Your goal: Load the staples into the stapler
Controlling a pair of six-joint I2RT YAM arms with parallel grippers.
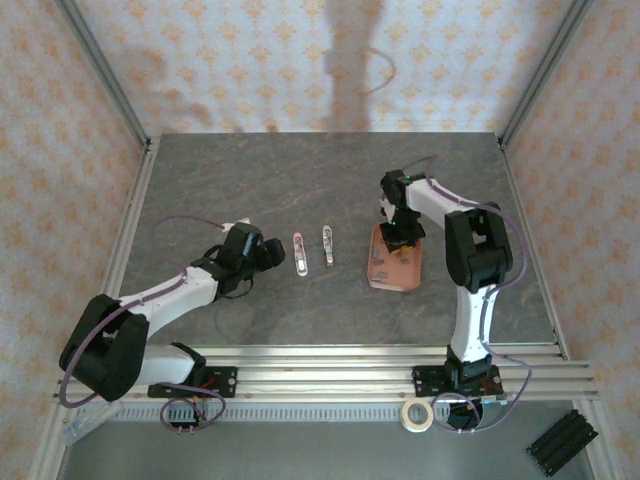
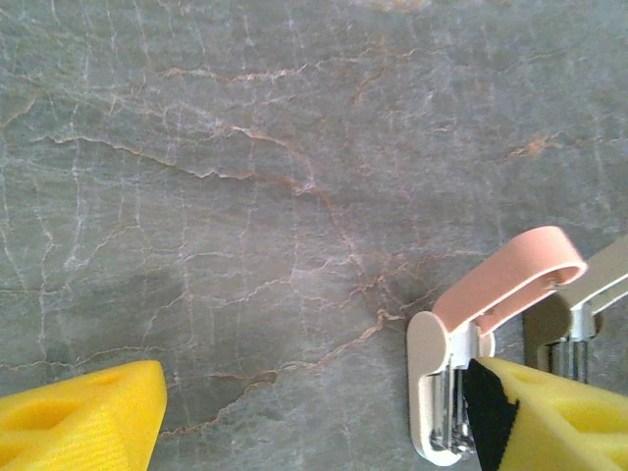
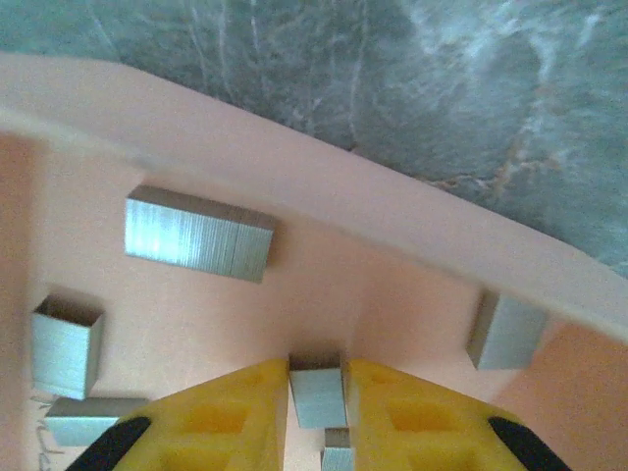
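Note:
The stapler (image 2: 444, 365) lies open on the table, its pale pink lid (image 2: 510, 280) swung up and its silver channel showing. From above it is a slim piece (image 1: 299, 255), with a second slim silver part (image 1: 327, 245) just right of it. My left gripper (image 2: 316, 392) (image 1: 268, 252) is open wide, and its right finger (image 2: 549, 417) is just right of the stapler's near end. My right gripper (image 3: 316, 371) (image 1: 401, 238) is down in the salmon-pink tray (image 3: 294, 167), shut on one short strip of staples (image 3: 316, 394). Other staples (image 3: 196, 234) lie loose on the tray floor.
The tray (image 1: 380, 275) sits right of the table's centre, with its raised rim close in front of the right fingers. A roll of tape (image 1: 416, 414) and a black holder (image 1: 562, 441) lie beyond the front rail. Metal frame posts stand at the table's edges.

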